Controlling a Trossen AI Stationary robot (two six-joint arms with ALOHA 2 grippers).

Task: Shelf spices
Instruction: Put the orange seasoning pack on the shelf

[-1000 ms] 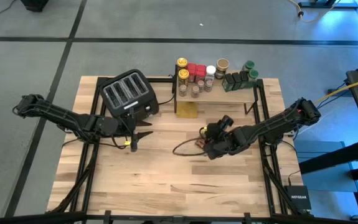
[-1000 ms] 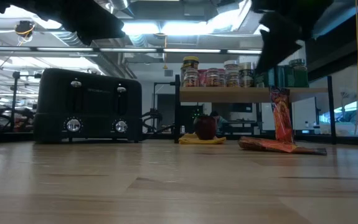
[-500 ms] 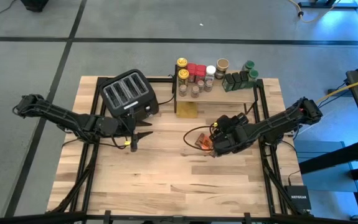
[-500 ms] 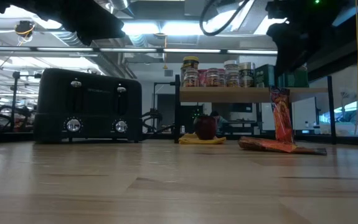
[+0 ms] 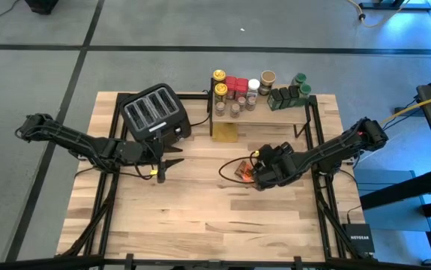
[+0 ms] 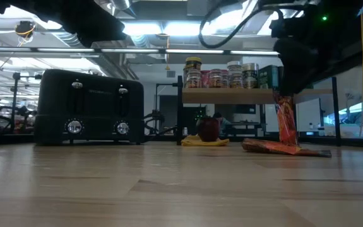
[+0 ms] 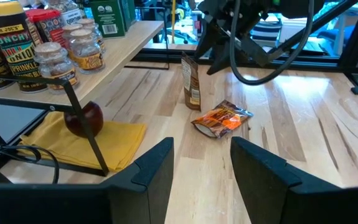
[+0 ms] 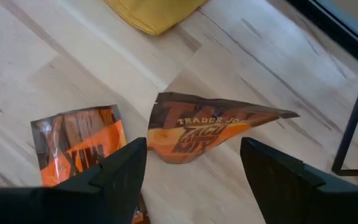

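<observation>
Two orange-brown foil packets are on the table in front of the shelf (image 5: 264, 109). One packet (image 6: 286, 123) (image 7: 192, 84) (image 8: 211, 127) stands upright on its lower edge. The other (image 6: 281, 148) (image 7: 222, 118) (image 8: 73, 146) lies flat beside it. My right gripper (image 5: 255, 177) (image 8: 191, 180) hangs open just above the upright packet, a finger on either side, touching nothing. Jars and tins of spices (image 5: 237, 91) (image 6: 222, 75) stand on the shelf top. My left gripper (image 5: 163, 162) (image 7: 200, 174) waits open near the toaster, empty.
A black four-slot toaster (image 5: 155, 112) (image 6: 89, 107) stands at the far left. A yellow cloth (image 5: 225, 133) with a dark red round thing (image 7: 83, 118) on it lies under the shelf's left end. Bare tabletop (image 5: 200, 210) stretches toward the near edge.
My right gripper has come down toward the upright packet and rolled about its own axis, staying open. Both packets lie as before.
</observation>
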